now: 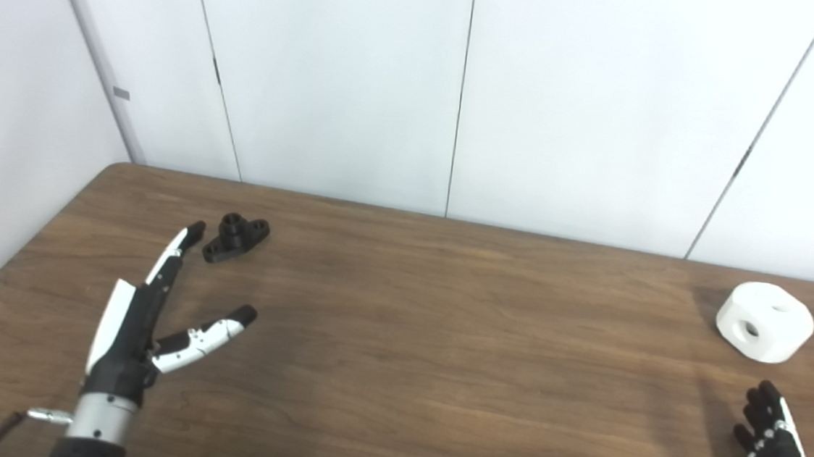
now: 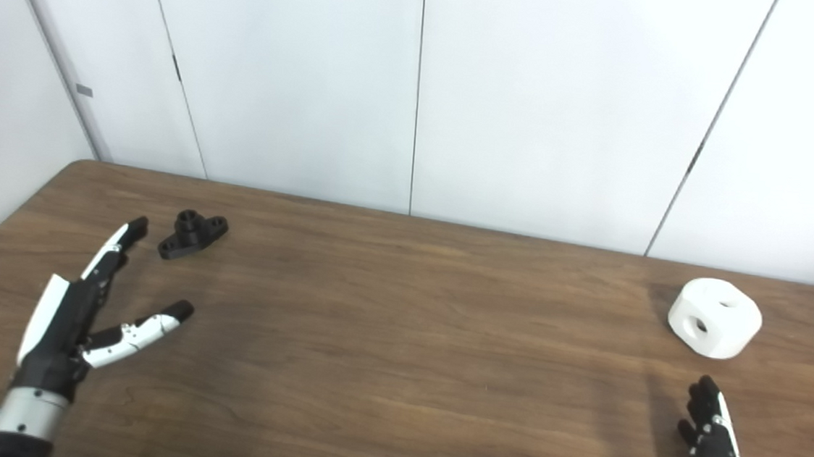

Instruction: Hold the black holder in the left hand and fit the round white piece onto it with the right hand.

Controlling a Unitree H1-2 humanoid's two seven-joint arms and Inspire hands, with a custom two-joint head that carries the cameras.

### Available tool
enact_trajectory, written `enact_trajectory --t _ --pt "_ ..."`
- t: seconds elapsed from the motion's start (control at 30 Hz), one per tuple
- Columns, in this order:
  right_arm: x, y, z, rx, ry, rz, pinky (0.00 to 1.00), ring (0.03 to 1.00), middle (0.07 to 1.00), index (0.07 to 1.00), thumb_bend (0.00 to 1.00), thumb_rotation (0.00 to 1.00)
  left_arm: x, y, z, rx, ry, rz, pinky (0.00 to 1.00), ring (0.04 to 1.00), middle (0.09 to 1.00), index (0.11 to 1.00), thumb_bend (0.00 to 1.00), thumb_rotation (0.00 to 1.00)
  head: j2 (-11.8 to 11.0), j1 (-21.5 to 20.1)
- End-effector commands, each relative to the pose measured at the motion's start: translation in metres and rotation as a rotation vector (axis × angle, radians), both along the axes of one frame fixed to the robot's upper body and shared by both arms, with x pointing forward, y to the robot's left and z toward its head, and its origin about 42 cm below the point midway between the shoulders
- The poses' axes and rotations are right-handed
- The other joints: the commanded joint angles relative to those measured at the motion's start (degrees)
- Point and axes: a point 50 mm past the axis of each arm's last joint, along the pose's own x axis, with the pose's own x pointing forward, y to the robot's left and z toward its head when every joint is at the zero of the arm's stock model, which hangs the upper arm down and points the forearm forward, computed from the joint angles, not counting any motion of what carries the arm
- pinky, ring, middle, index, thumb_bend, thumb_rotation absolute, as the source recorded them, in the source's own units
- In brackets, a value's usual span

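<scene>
The black holder (image 1: 235,237) lies on the wooden table (image 1: 412,345) at the far left, a flat base with a short round boss on top. My left hand (image 1: 146,317) hovers just in front of it, open, fingers and thumb spread, fingertips a little short of the holder's left end. The round white piece (image 1: 764,321), a thick disc with holes in its top and side, rests at the far right. My right hand (image 1: 778,450) is low at the bottom right, in front of the white piece and apart from it, fingers extended and holding nothing.
White wall panels (image 1: 461,95) stand right behind the table's far edge. The table's left edge runs diagonally close to my left arm. Bare wood lies between the two parts.
</scene>
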Motion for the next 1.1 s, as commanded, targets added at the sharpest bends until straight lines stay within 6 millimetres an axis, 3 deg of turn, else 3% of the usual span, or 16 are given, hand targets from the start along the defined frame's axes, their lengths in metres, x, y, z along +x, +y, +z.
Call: enact_trajectory --t 0.0,0.07,0.3,0.53,1.07 --pt "-0.007 0.002 -0.016 0.018 0.031 -0.015 0.97 0.991 0.975 0.973 0.64 1.00 0.007 0.008 0.026 0.116 -0.042 0.024 0.99 0.996 0.974 0.952 0.84 0.39 0.07 -0.05" --pt "-0.007 0.001 -0.016 0.018 0.029 -0.011 0.97 0.991 0.978 0.978 0.64 1.00 0.014 0.013 0.032 0.194 -0.024 0.037 0.95 0.993 0.988 0.958 0.83 0.41 0.13 -0.06" --pt "-0.009 0.001 -0.015 0.012 0.029 -0.009 1.00 0.999 0.977 0.973 0.65 0.99 0.048 0.030 0.041 0.394 -0.029 0.124 0.96 1.000 0.977 0.916 0.85 0.44 0.36 -0.29" --pt "-0.011 0.000 -0.016 0.006 0.026 -0.002 1.00 0.991 0.974 0.974 0.64 1.00 0.088 0.042 0.041 0.545 0.019 0.242 1.00 1.000 0.959 0.885 0.89 0.55 0.57 -0.43" --pt "-0.014 0.000 -0.016 0.005 0.021 0.005 0.99 0.969 0.966 0.967 0.64 0.97 0.150 0.042 0.019 0.626 0.184 0.292 1.00 0.999 0.950 0.841 0.91 0.59 1.02 -1.11"
